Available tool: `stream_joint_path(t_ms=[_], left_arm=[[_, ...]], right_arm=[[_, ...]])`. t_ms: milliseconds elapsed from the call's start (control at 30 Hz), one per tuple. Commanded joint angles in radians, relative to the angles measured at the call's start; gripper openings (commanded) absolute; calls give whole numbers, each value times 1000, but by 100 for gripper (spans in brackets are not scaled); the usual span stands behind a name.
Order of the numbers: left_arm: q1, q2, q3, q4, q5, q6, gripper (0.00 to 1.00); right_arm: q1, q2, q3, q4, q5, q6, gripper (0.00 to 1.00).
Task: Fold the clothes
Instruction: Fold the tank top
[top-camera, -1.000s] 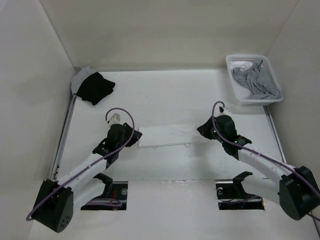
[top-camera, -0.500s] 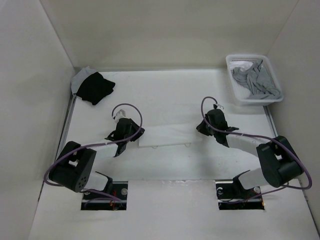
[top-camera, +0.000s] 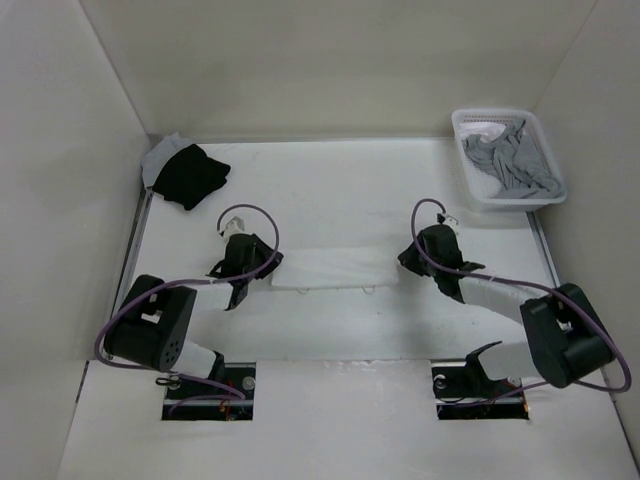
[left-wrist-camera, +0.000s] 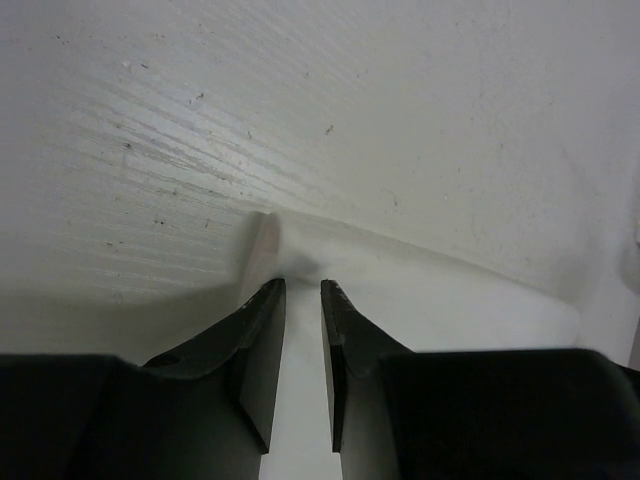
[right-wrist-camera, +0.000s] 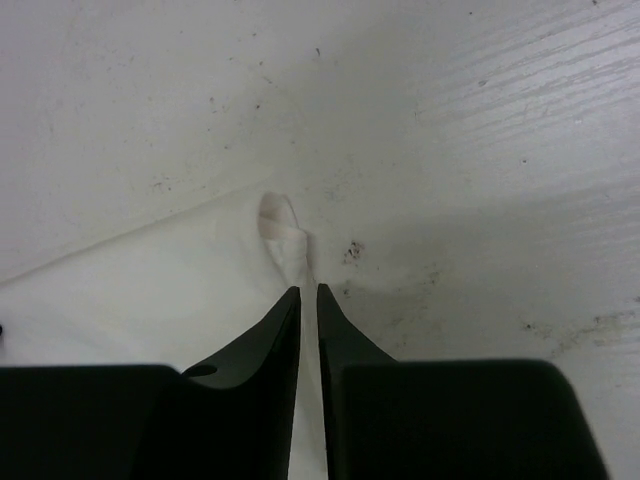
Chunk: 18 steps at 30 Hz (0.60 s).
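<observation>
Two grippers of mine are low on the white table (top-camera: 330, 335), one at each short end of the white garment (top-camera: 332, 270), which lies as a long, narrow folded strip across the middle of the table between my arms. My left gripper (left-wrist-camera: 298, 288) is at the strip's left end. Its jaws stand a little apart with fabric filling the gap, and a raised ridge of cloth runs from the corner into the tips, but I am not pinching that end, which sits slightly off the table with a shadow under it. My right gripper (right-wrist-camera: 308, 290) is at the right end. Its jaws are pressed almost together on a thin fold of the same fabric, and just beyond the tips the corner puckers into a small curled lip. Between the two grippers the strip lies flat and fairly smooth, its long edges roughly parallel to the near edge of the table. Two thin string loops (top-camera: 370, 291) poke out along its near edge. Farther back, in the far left corner, a crumpled black cloth (top-camera: 192, 175) lies partly over a pale cloth (top-camera: 160, 152) against the wall. In the far right corner a white plastic basket (top-camera: 476, 190) holds a heap of grey garments (top-camera: 515, 160), well apart from the strip.
</observation>
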Motion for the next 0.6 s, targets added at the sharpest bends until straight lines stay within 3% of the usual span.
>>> stream_joint_path(t_ms=[0,100,267,500,567], left_arm=[[25,-56,14,20,20,37,22],[39,-131,19,-12,26,52,26],[43,-209,40,-73,26,68,28],[33,-243,62,-87,43,60,28],[30,-261,62,-89,44,59,28]], right_arm=[[-1,-124,-30,48,18,12,25],[5,-161,-50,8,-35,13,44],[-1,-107,-122,99,-163,75,52],[-17,6,-159,251,-269,161,49],[-17,49,-163,300,-276,187,36]])
